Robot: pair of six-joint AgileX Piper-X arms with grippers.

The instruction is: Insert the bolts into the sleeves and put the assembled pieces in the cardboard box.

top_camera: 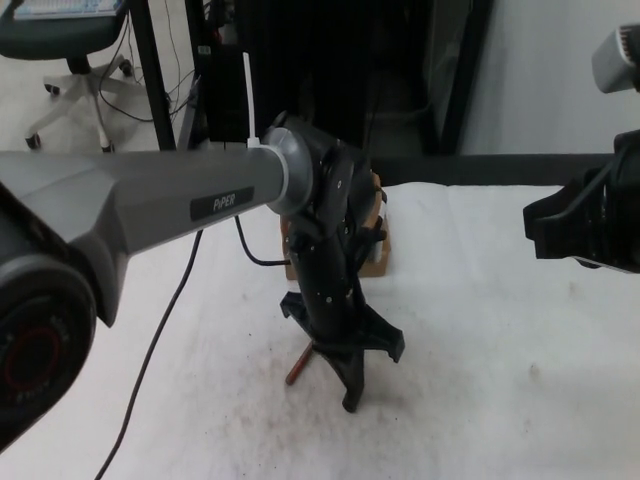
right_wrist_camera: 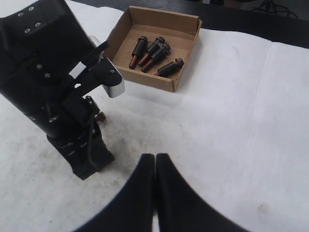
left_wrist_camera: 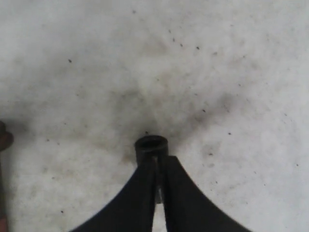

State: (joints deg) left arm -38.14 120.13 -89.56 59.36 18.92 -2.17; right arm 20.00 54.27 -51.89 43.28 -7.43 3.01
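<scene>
Left fingers (left_wrist_camera: 135, 198) pinch a black sleeve (left_wrist_camera: 151, 144) down near the white table (left_wrist_camera: 231, 72), open end showing, likely so the rusty bolt (top_camera: 298, 366) lying just beside can slide in. Right fingers (right_wrist_camera: 140, 193) are pressed together, holding nothing. Four finished pieces (right_wrist_camera: 153, 50) sit in the cardboard box (right_wrist_camera: 145, 79).

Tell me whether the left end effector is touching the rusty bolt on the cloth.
Apart. The left wrist view shows bare cloth between the left end effector and the bolt.

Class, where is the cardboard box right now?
In the right wrist view, the cardboard box sits on the white bench cover near its far edge, beyond the left arm, holding four assembled pieces.
</scene>
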